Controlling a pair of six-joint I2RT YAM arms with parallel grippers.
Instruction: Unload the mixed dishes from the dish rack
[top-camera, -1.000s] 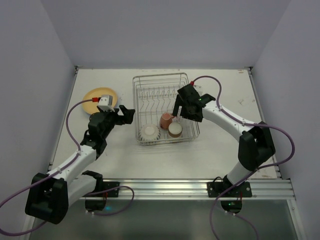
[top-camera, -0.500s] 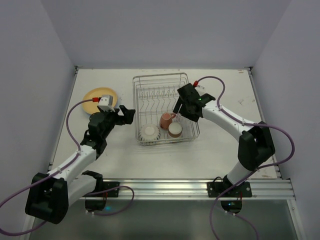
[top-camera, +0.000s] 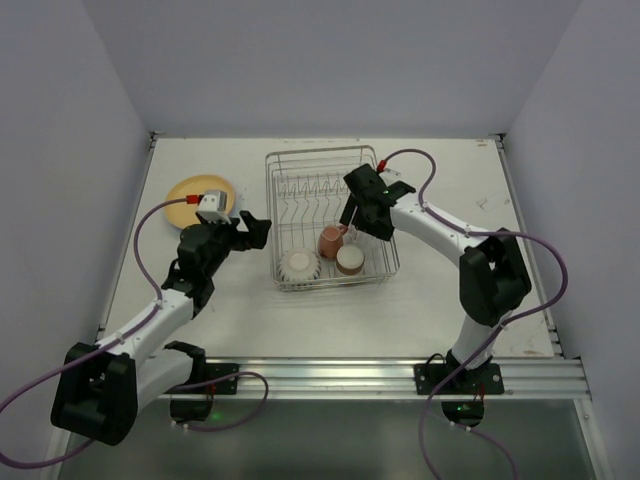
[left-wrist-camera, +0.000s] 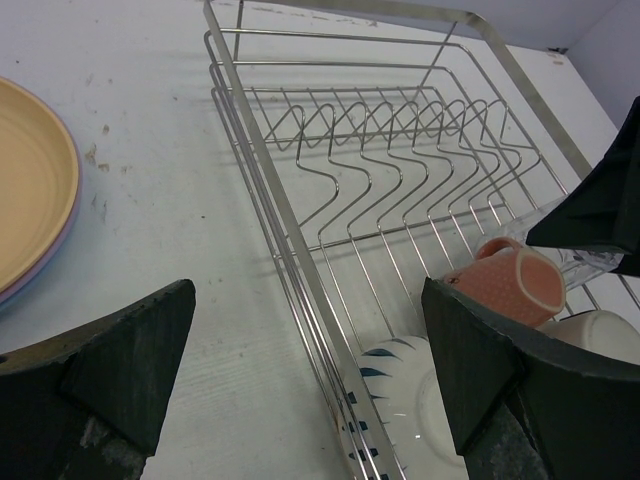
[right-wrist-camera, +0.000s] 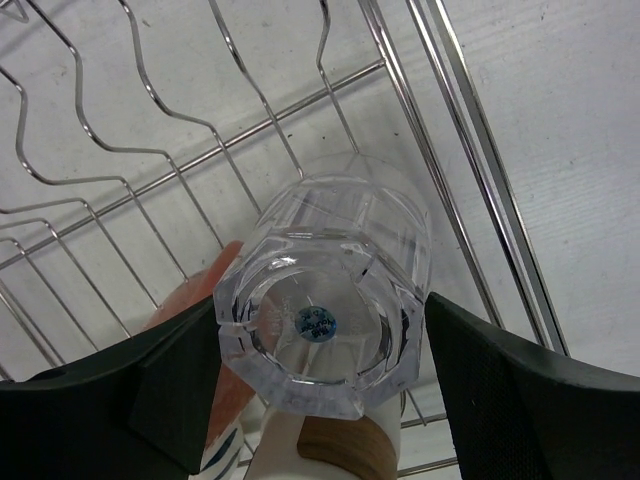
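The silver wire dish rack (top-camera: 320, 165) stands mid-table. At its near end are a white ribbed bowl (top-camera: 299, 265), a pink mug (top-camera: 331, 241) and a brown-and-cream cup (top-camera: 350, 260). My right gripper (top-camera: 350, 222) is inside the rack, open around an upside-down clear glass (right-wrist-camera: 325, 320), which is tilted beside the mug (right-wrist-camera: 195, 310) and the cup (right-wrist-camera: 340, 445). My left gripper (top-camera: 255, 225) is open and empty, just outside the rack's left wall (left-wrist-camera: 300, 230). A yellow-orange plate (top-camera: 185, 192) lies at the far left on a lilac plate (left-wrist-camera: 40, 275).
The rack's plate-slot prongs (left-wrist-camera: 400, 150) hold no plates. The walls of the enclosure close in the table on the left, back and right. The right arm reaches over the rack's right rim (right-wrist-camera: 450, 200).
My right gripper has moved slightly left and toward the back inside the rack, its fingers still open around the glass. The left arm has barely moved.
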